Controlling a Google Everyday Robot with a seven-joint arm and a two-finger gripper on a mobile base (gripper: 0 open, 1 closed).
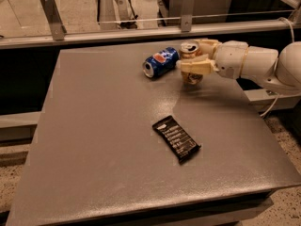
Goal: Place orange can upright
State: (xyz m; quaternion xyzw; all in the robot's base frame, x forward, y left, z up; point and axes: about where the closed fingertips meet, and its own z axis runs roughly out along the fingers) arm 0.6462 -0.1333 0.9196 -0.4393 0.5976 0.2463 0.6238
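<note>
Releasing too soon is your main risk: the orange can [189, 48] is held roughly upright over the far side of the desk [103, 126], and you cannot tell whether its base sits flat, so it may tip and roll. The tool [192, 62] pinches the can around its middle and touches nothing else. The blue can [161, 62] lies on its side just beside it, close enough to be knocked as you withdraw.
</note>
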